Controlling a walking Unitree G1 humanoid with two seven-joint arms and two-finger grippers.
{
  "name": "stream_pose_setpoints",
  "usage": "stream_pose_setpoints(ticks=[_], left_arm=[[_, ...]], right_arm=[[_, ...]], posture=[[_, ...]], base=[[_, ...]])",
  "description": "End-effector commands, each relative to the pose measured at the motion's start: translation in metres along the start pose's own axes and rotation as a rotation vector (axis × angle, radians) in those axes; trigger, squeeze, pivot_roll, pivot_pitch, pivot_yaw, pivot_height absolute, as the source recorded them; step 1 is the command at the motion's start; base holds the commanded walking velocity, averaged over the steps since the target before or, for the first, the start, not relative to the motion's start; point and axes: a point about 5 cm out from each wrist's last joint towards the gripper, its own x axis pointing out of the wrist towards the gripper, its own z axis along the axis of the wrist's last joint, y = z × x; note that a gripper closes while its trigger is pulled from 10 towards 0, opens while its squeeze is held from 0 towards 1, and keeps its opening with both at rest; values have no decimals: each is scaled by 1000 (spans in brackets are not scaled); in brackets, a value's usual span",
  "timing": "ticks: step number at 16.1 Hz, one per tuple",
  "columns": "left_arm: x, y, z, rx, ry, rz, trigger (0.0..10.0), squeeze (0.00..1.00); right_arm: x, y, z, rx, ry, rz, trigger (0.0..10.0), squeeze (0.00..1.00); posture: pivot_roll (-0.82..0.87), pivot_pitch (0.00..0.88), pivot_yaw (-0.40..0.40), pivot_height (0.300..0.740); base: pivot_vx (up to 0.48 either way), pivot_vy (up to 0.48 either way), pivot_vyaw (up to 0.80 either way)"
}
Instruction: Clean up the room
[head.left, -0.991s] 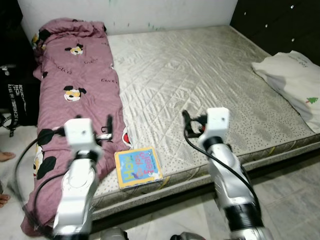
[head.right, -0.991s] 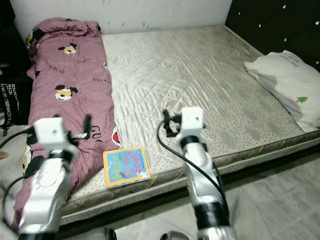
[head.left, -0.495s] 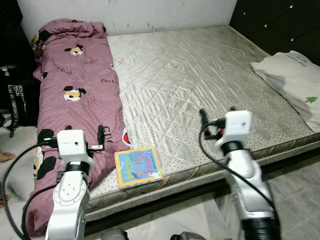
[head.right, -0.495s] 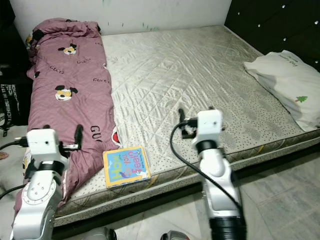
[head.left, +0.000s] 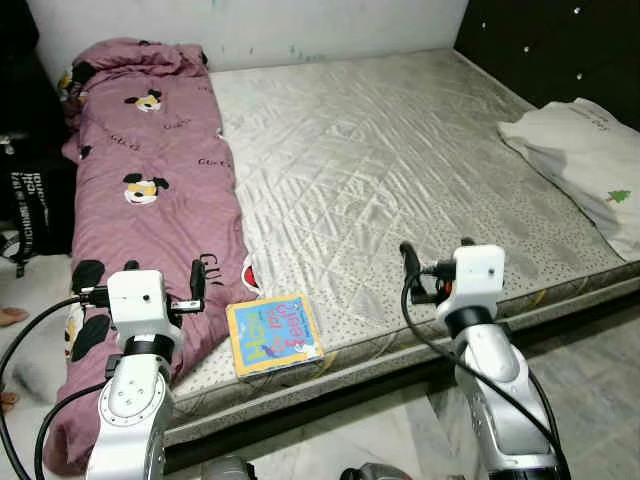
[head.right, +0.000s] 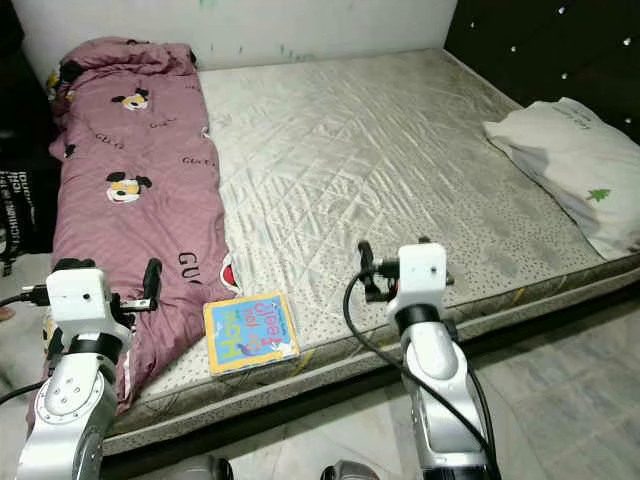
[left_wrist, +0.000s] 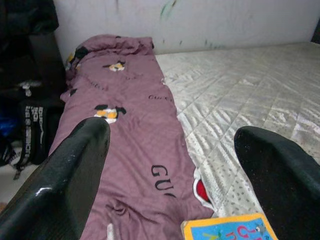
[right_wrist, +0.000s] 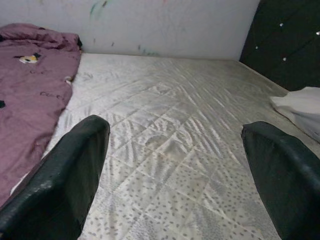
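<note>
Colourful book (head.left: 273, 335) at mattress (head.left: 400, 150) edge, between both grippers, left gripper (left_wrist: 175, 175) fingers spread, right gripper (right_wrist: 175, 170) fingers spread, touching nothing

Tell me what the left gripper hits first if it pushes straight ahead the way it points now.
Probably the purple blanket. The open left gripper points along the bed over the blanket, with the picture book just below its line. Depth is unclear, so it might pass above the fabric.

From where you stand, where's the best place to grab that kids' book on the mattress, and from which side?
Probably the book's near edge, approached from the robot's side. It lies flat at the mattress's front edge, cover up, so that edge is nearest and likely easiest to get a finger under. The left gripper, open just beside it over the purple blanket, is closer.
</note>
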Motion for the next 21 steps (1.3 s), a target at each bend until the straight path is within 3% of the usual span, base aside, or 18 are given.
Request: stream_pose_setpoints(ticks=[1, 9, 12, 21], left_arm=[[1, -2, -2, -2, 18, -13, 10000, 0], [3, -4, -2, -13, 21, -23, 10000, 0], [5, -6, 0, -14, 11, -39, 10000, 0], [9, -10, 1, -3, 3, -60, 10000, 0]], right_arm=[[0, -3, -2, 9, 21, -9, 10000, 0], [2, 1, -4, 3, 46, 18, 10000, 0], [4, 3, -3, -10, 40, 28, 10000, 0], [8, 2, -3, 1, 45, 18, 10000, 0]], posture=[[27, 35, -31, 740], [30, 30, -36, 740], [31, 28, -36, 740], [27, 26, -35, 740]], base=[[0, 0, 0], [0, 0, 0], [0, 0, 800], [0, 0, 0]])
